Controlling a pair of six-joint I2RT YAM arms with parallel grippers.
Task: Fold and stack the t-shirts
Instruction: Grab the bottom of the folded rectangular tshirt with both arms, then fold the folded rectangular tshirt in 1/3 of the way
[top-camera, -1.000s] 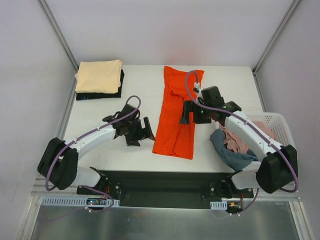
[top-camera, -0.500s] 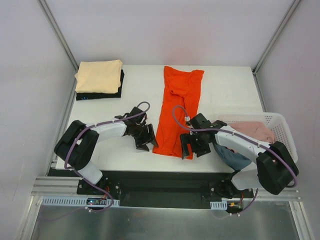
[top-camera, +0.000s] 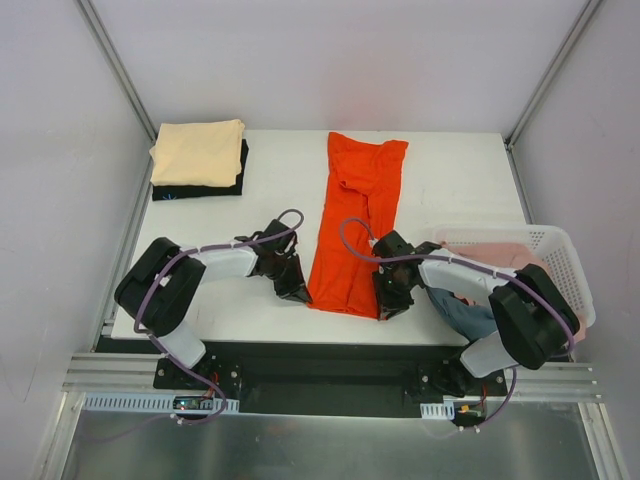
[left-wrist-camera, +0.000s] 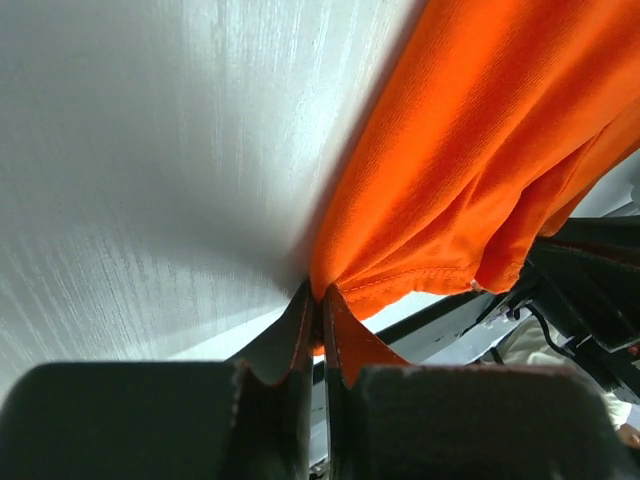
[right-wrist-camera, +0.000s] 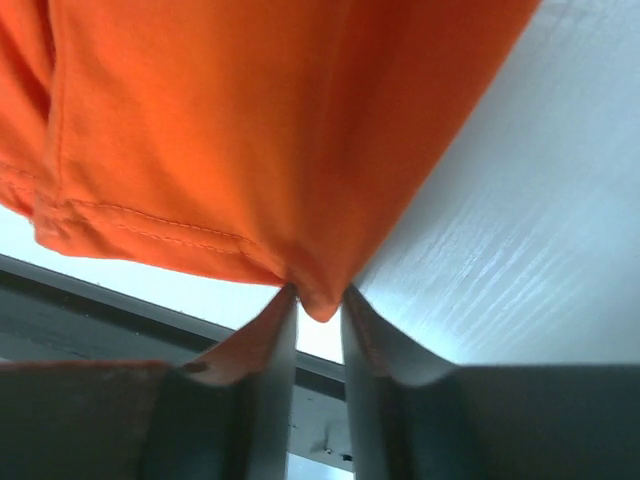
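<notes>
An orange-red t-shirt (top-camera: 355, 220), folded into a long strip, lies down the middle of the white table (top-camera: 450, 190). At the strip's near left corner my left gripper (top-camera: 298, 293) is shut on the hem; in the left wrist view the jaws (left-wrist-camera: 320, 305) pinch the orange cloth (left-wrist-camera: 470, 150). My right gripper (top-camera: 388, 306) sits at the near right corner. In the right wrist view its narrow jaws (right-wrist-camera: 318, 305) hold the tip of the orange cloth (right-wrist-camera: 250, 120) between them. A folded cream t-shirt (top-camera: 198, 150) rests on a folded black one (top-camera: 200, 188) at the back left.
A white lattice basket (top-camera: 565, 250) stands at the table's right edge with a pink shirt (top-camera: 505, 258) in it. A dusty blue shirt (top-camera: 465, 315) hangs over its near side, by the right arm. The table's near edge is just in front of both grippers.
Both grippers came down to the near corners of the orange strip, the right one travelling from its middle. Both jaws closed from wide open onto the hem.
</notes>
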